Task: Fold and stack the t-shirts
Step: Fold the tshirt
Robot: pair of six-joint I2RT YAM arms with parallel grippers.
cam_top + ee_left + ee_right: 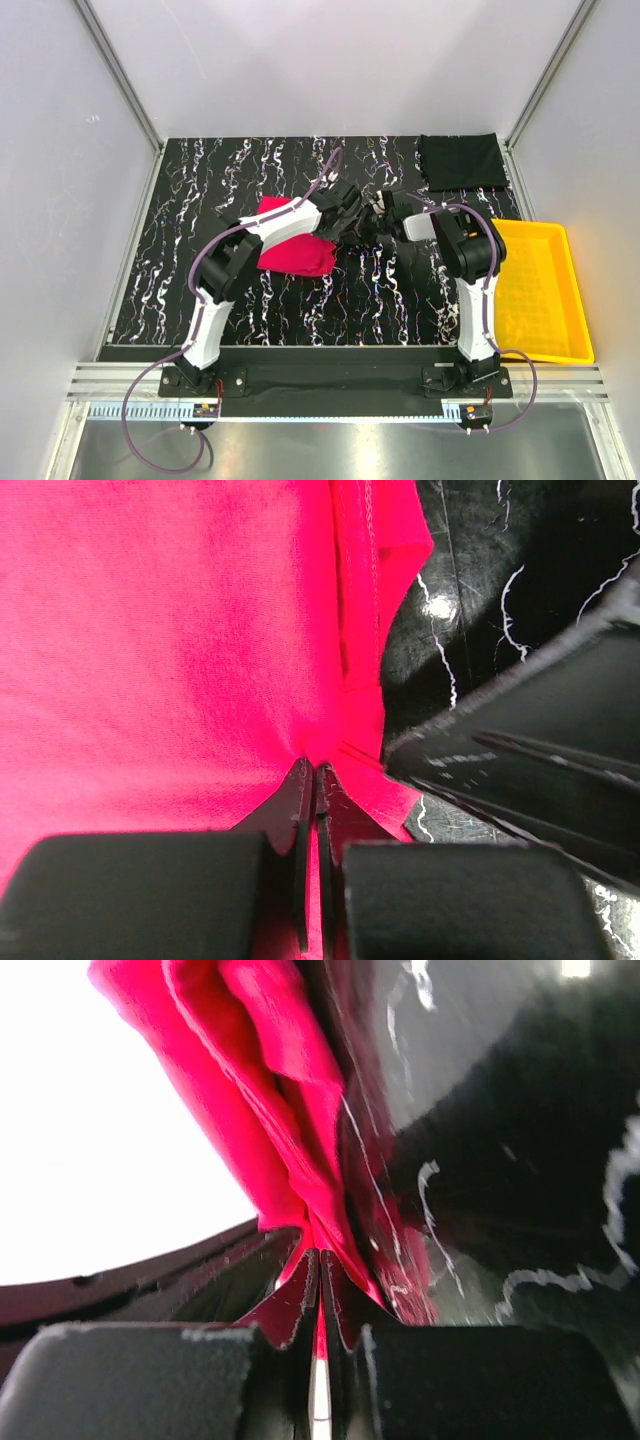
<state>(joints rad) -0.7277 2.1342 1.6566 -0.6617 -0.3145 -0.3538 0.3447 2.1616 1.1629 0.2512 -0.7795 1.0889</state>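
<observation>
The red t-shirt (292,250) lies bunched and partly folded at the middle of the table, partly hidden under the left arm. My left gripper (352,222) is shut on its right edge; in the left wrist view the closed jaws pinch red cloth (180,650) at the gripper tip (313,770). My right gripper (378,215) meets it from the right and is also shut on a fold of the red t-shirt (290,1110), at the gripper tip (320,1255). The black t-shirt (462,160) lies folded flat at the back right corner.
A yellow plastic tray (540,290) sits at the right edge of the black white-veined tabletop (390,290). The two wrists are very close together at the table's middle. Grey walls and metal frame posts enclose the table.
</observation>
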